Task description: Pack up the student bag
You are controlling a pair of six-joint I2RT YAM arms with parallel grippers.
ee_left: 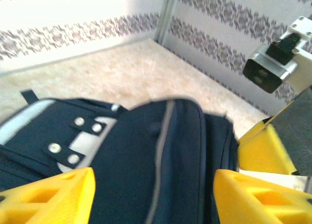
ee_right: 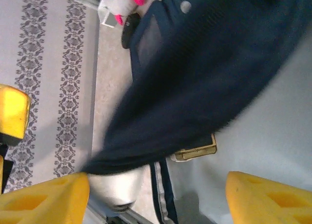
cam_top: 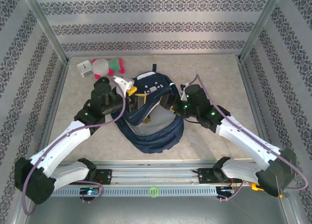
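Observation:
The student bag (cam_top: 152,120), navy with grey-white patches, lies in the middle of the table with its mouth pulled open and the pale lining showing. My left gripper (cam_top: 132,93) hovers over the bag's left upper edge. In the left wrist view its yellow fingers (ee_left: 48,197) stand wide apart, open, with the bag's front panel (ee_left: 161,151) between them. My right gripper (cam_top: 168,104) is at the bag's right rim, open, and its fingers (ee_right: 270,197) straddle a blurred fold of navy fabric (ee_right: 195,82) and the grey lining (ee_right: 273,116). A flat tan-edged item (ee_right: 197,151) peeks from under that fold.
At the back left of the table sit a white cube (cam_top: 84,68) and a white, green and pink plush toy (cam_top: 116,64). Patterned walls and metal posts close in three sides. Bare tabletop lies to the right of the bag (cam_top: 219,87).

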